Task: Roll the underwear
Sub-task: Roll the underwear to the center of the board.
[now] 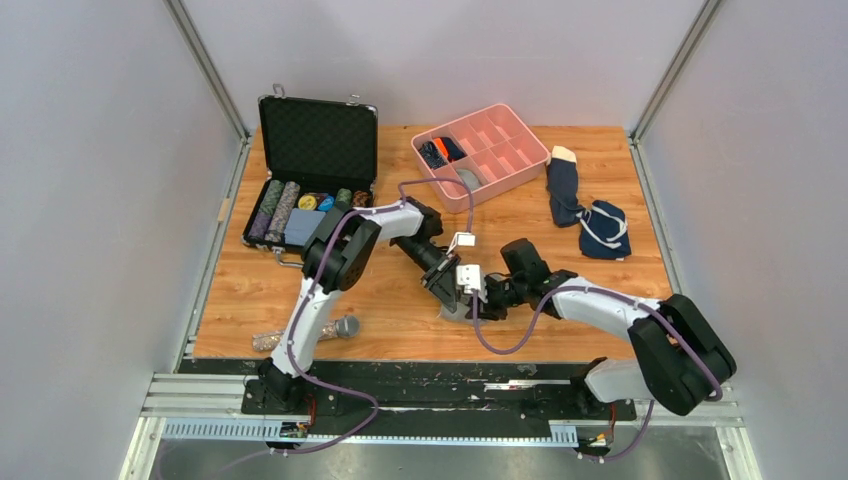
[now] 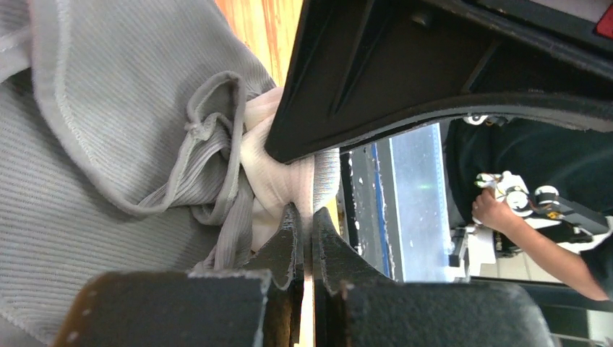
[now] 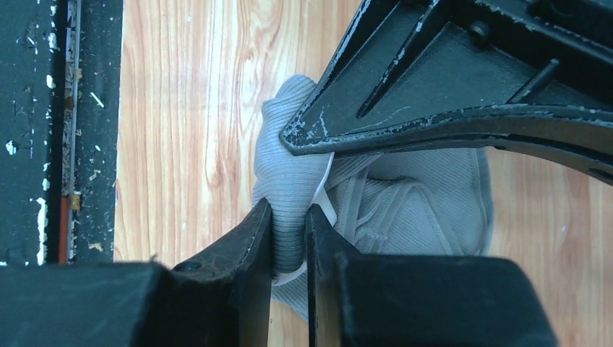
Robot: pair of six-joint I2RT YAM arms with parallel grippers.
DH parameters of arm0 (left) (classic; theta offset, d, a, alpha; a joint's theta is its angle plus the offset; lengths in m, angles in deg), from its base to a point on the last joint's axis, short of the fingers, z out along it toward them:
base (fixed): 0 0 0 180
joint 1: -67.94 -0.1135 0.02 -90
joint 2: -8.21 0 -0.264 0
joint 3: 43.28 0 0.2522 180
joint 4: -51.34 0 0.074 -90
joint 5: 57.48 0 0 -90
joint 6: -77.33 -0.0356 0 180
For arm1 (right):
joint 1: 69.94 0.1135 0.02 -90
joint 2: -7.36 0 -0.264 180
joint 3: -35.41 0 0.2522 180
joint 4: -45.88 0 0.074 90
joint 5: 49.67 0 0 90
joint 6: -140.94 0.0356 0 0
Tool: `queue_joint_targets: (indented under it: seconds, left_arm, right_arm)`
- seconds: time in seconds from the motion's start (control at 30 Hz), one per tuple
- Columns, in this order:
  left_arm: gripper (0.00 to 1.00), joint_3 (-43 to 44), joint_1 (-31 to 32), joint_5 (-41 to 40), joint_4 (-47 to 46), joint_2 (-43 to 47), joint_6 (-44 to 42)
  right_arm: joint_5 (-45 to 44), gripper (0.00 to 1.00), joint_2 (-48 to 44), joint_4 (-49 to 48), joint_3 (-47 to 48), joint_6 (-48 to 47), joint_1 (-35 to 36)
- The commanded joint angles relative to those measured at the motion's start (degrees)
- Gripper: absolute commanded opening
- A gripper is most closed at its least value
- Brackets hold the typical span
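The underwear [image 1: 458, 313] was seen bunched on the worktop [image 1: 560, 270], near its front edge and about midway between left and right, directly under the point where the two arms met. The left tool [image 2: 304, 230] was pressed almost fully together, and the pale cream band appeared to be nipped between its tips. The right tool [image 3: 289, 238] was pinched on a thick fold of the gray ribbed cloth. The garment was reached by the left arm from the far left and by the right arm from the right, so both tools were set on it close together and neither arm could be called nearer. Most of the loose cloth was judged to lie just beyond the two tools. Because the cloth was crumpled, its long axis could not be told with confidence. It was judged that the next turn of the roll would depend on the short span of cloth between the two pinches.
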Motion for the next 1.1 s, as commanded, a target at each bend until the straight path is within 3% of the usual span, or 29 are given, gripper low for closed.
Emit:
queue_joint_targets:
  seconds: [0.0, 0.2, 0.4, 0.5, 0.73, 0.9, 1.07]
  left_arm:
    - [0.0, -6.2, -1.6, -0.1, 5.3, 8.3, -4.5]
    - [0.0, -12.8, -1.7, 0.4, -4.3, 12.8, 2.9]
    - [0.0, -11.7, -2.1, 1.1, 4.7, 9.9, -4.8]
    - [0.0, -13.9, -2.3, 2.3, 8.5, 9.2, -8.9]
    - [0.0, -13.4, -2.4, 4.7, 10.0, 5.5, -8.3]
    - [0.0, -14.4, -2.4, 3.0, 5.8, 4.3, -2.3]
    - [0.0, -18.4, -2.4, -1.7, -8.6, 6.3, 12.6]
  right_arm:
    - [-3.7, 0.0, 2.6, 1.3, 2.3, -7.3, 0.0]
    - [-0.8, 0.0, 0.2, 2.0, 2.3, -11.0, 5.3]
    - [-6.4, 0.0, 4.4, 0.4, 7.5, 3.9, 8.1]
    - [-3.7, 0.0, 3.7, 5.1, 9.1, 9.9, 8.2]
    - [3.1, 0.0, 6.2, 13.3, 11.1, 20.5, 7.7]
    - [6.6, 0.0, 10.1, 16.6, 13.8, 18.9, 6.4]
    - [7.5, 0.0, 17.7, 22.1, 18.2, 17.0, 5.0]
